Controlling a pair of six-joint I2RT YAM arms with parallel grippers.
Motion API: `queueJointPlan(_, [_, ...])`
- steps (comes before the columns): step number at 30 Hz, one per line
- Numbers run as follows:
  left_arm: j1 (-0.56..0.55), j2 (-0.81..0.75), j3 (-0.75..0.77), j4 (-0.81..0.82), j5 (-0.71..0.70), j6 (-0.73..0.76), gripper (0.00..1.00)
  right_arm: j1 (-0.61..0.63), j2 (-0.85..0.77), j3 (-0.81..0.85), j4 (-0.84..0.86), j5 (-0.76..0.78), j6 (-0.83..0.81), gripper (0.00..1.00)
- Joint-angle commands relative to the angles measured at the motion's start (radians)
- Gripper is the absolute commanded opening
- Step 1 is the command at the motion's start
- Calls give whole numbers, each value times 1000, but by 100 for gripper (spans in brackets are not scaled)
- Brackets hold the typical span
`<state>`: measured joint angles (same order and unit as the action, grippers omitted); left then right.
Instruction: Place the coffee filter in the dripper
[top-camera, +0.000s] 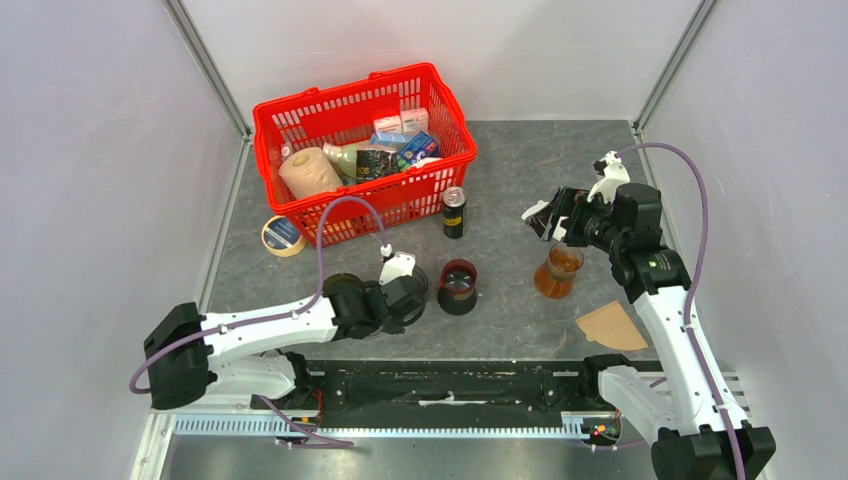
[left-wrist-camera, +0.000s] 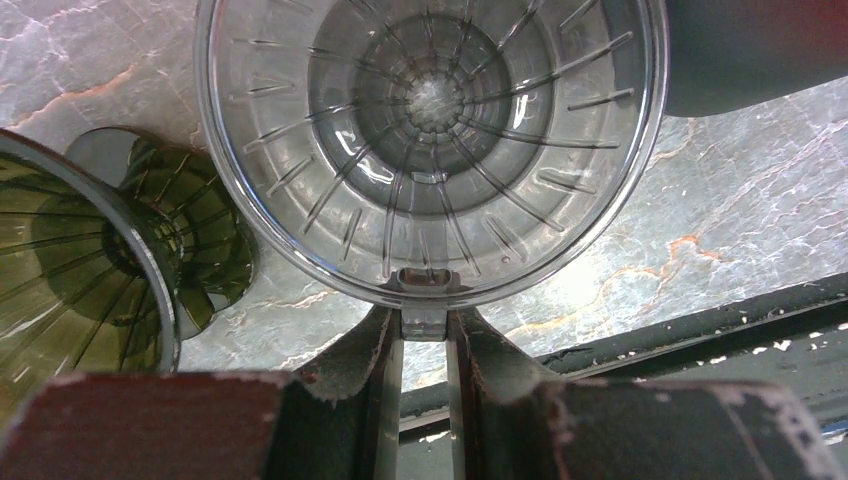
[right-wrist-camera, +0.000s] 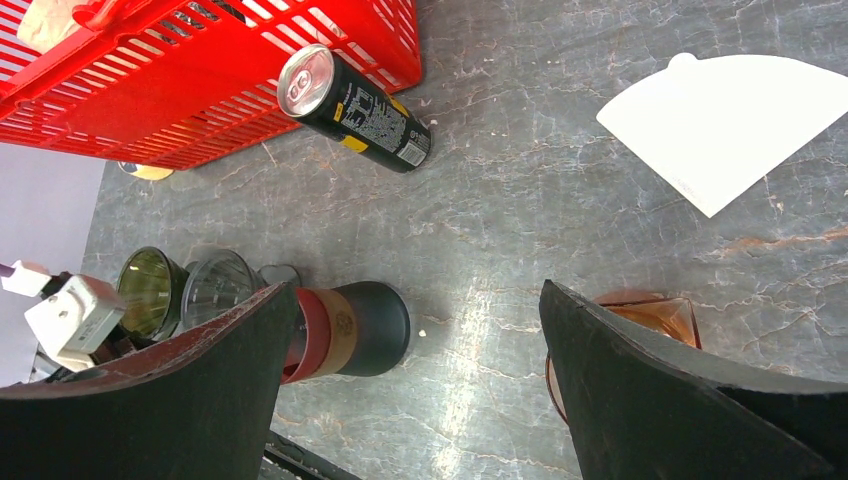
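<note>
Left gripper (left-wrist-camera: 425, 320), just left of the dark cup (top-camera: 458, 287), brackets the handle of the clear dripper (left-wrist-camera: 430, 140) (contact unclear); it should pinch squarely. Right gripper (right-wrist-camera: 415, 290) gapes empty right of the cup; brown coffee filter (top-camera: 612, 327) lies farther right.

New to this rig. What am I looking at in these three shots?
Two robot arms bolted to a table. One picture looks down from above; the other two come from a camera on each wrist. Lying there: a red basket of groceries, a black can, a dark cup, a brown paper filter, a white filter. The left gripper straddles the handle of the clear dripper; whether it pinches yet is unclear. The right gripper hangs open near an amber dripper, holding nothing.
</note>
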<state>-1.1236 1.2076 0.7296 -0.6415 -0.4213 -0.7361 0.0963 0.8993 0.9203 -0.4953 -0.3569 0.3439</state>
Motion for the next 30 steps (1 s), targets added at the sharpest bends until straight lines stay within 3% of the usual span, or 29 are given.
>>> queueJointPlan(1, [-6, -72, 36, -6, -80, 6, 2, 3, -10, 0, 7, 4, -20, 99])
queueJointPlan(16, [-6, -201, 297, -251, -143, 64, 2, 3, -16, 5, -6, 51, -9, 99])
queueJointPlan(30, [-7, -128, 414, -98, 114, 239, 2, 3, -9, 0, -14, 110, 4, 99])
